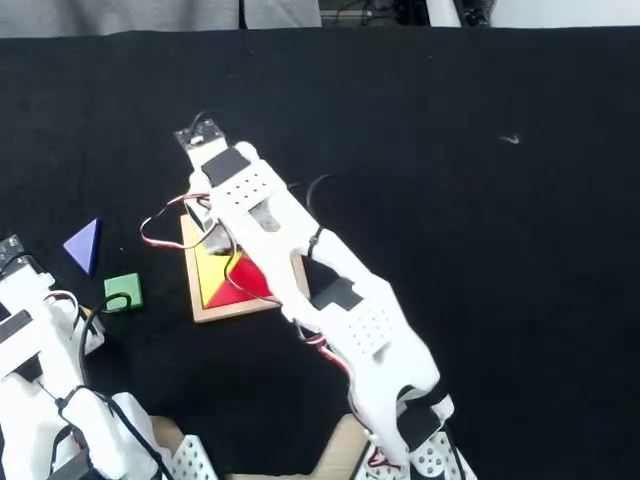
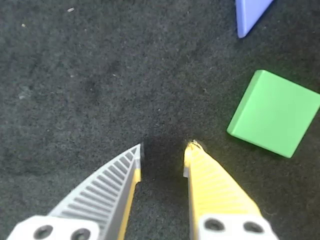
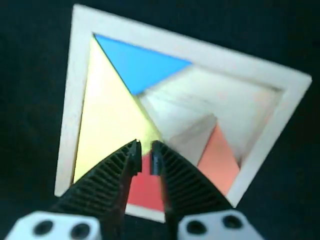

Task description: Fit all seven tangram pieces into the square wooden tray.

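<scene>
The square wooden tray (image 1: 235, 310) lies left of the table's centre. In the right wrist view the tray (image 3: 175, 42) holds a large yellow triangle (image 3: 107, 120), a blue triangle (image 3: 137, 62), a red piece (image 3: 145, 187) and an orange triangle (image 3: 217, 160), with bare wood in its middle. My right gripper (image 3: 144, 150) hangs shut just above the tray where yellow meets red, holding nothing. A green square (image 1: 123, 291) and a purple triangle (image 1: 84, 243) lie on the cloth left of the tray. My left gripper (image 2: 165, 150) stands open over bare cloth beside the green square (image 2: 272, 112).
Black cloth covers the table, with wide free room to the right and at the back. The right arm (image 1: 330, 290) reaches diagonally across the tray and hides part of it in the high view. The purple triangle's tip (image 2: 250, 15) lies beyond the green square.
</scene>
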You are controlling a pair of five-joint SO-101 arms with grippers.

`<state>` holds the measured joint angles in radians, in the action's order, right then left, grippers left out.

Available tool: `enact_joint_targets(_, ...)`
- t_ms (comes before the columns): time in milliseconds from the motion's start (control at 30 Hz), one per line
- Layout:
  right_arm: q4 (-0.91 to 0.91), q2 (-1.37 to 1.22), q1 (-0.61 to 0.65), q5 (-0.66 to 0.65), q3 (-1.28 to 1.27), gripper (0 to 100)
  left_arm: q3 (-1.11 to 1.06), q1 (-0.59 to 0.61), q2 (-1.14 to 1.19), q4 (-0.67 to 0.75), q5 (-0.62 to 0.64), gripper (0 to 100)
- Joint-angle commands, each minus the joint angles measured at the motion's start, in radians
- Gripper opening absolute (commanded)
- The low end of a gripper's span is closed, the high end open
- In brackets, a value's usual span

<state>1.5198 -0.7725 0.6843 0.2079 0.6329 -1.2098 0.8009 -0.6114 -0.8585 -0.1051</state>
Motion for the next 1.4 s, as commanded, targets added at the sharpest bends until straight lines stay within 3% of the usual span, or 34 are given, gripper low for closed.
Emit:
enact_joint_targets(0, -0.051, 0.058, -0.031, -0.023, 0.019, 2.5, 0.004, -0.012, -0.023, 0.017, 0.005, 15)
enact_joint_targets(300, -0.029, 0.016, -0.084, -0.028, 0.018, 1.2, 0.004, -0.012, -0.023, 0.017, 0.005, 15)
enact_joint_targets(1267, 0.000, -0.041, -0.028, -0.029, 0.081, 1.1, 0.013, -0.005, -0.023, 0.014, 0.008, 15)
enact_joint_targets(1367, 0.077, 0.015, -0.032, -0.031, 0.140, 1.1, 0.036, -0.007, -0.025, 0.005, 0.008, 15)
